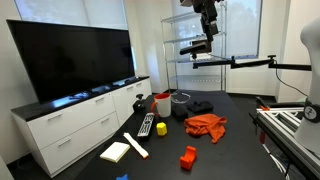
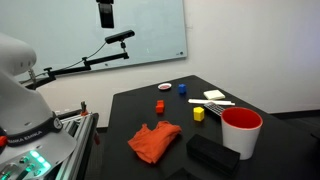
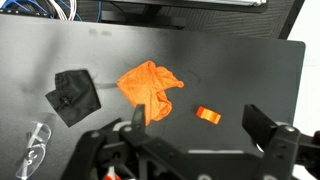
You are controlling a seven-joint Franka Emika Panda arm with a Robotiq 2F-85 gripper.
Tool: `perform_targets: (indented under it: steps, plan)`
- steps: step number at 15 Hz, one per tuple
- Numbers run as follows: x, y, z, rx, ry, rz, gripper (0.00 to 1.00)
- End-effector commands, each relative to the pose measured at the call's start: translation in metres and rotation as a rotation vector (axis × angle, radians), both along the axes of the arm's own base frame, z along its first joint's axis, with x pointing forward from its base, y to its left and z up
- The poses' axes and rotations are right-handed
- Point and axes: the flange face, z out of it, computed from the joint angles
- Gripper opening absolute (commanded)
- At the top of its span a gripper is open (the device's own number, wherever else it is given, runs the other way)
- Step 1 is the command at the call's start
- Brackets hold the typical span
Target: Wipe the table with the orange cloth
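Observation:
The orange cloth (image 1: pixel 205 125) lies crumpled on the black table (image 1: pixel 240 150); it also shows in the other exterior view (image 2: pixel 154 142) and in the wrist view (image 3: pixel 150 88). My gripper (image 1: pixel 208 22) hangs high above the table, far over the cloth; it also shows at the top of an exterior view (image 2: pixel 105 14). In the wrist view the gripper (image 3: pixel 195 123) is open and empty, with the cloth below and to the left of the jaws.
A small orange block (image 3: pixel 207 116) lies near the cloth. A black cloth (image 3: pixel 76 96), a white cup with a red inside (image 2: pixel 241 131), a yellow block (image 2: pixel 198 114), a remote (image 1: pixel 147 124), a notepad (image 1: pixel 116 151) and a blue block (image 2: pixel 182 88) sit on the table.

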Motion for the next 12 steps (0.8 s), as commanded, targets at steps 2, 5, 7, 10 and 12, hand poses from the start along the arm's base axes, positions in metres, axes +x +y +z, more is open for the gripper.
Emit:
perform_targets:
  steps: [2,5,7,10,12]
  plan:
    - [0.003,0.001,0.000,0.006,-0.039,-0.021,1.00]
    - [0.029,0.006,-0.025,0.032,-0.177,-0.147,1.00]
    - [0.049,0.009,-0.060,0.040,-0.185,-0.204,1.00]
    - [0.062,0.012,-0.127,-0.004,-0.106,-0.245,1.00]
    - [0.064,0.010,-0.166,-0.060,-0.093,-0.237,1.00]
